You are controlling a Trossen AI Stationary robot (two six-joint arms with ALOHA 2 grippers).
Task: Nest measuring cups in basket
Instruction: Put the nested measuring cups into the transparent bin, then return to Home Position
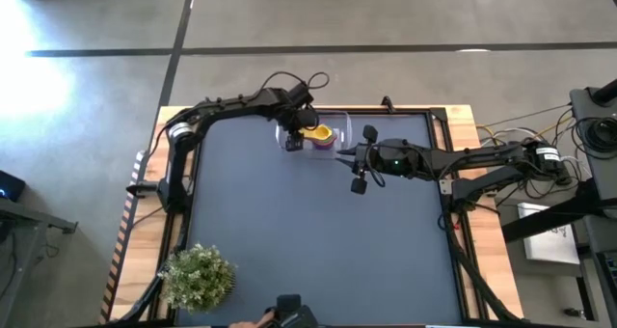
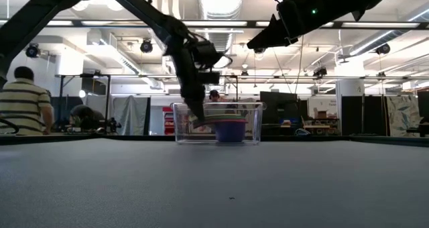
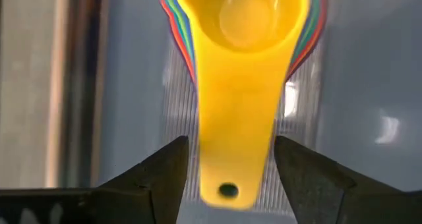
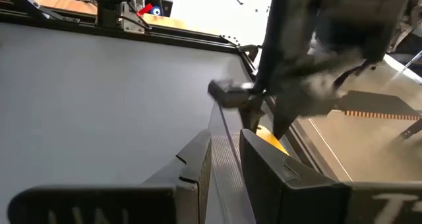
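The clear basket [image 1: 339, 116] stands at the middle of the table's far edge. Inside it is a stack of nested measuring cups, with the yellow cup [image 3: 244, 59] on top and coloured rims showing around it. The low view shows the purple cup [image 2: 231, 129] from the side. My left gripper [image 3: 231, 145] reaches down into the basket [image 2: 184, 124]. It is open, with a finger on each side of the yellow handle. My right gripper [image 1: 344, 155] hovers well above the basket's right end [image 2: 258, 41], its fingers [image 4: 226, 151] narrowly open. My left gripper comes from above with its fingers [image 3: 165, 168] on either side of the yellow cup's handle, near the free end with the hole [image 3: 227, 184]. The handle lies along the gap between them. Whether either finger touches the handle, I cannot tell. The cup rests on the stack.
A green potted plant [image 1: 198, 275] stands at the table's near left corner. A dark object [image 1: 289, 314] sits at the middle of the near edge. The grey mat between the basket and the near edge is bare. People [image 2: 23, 97] are in the room beyond the table.
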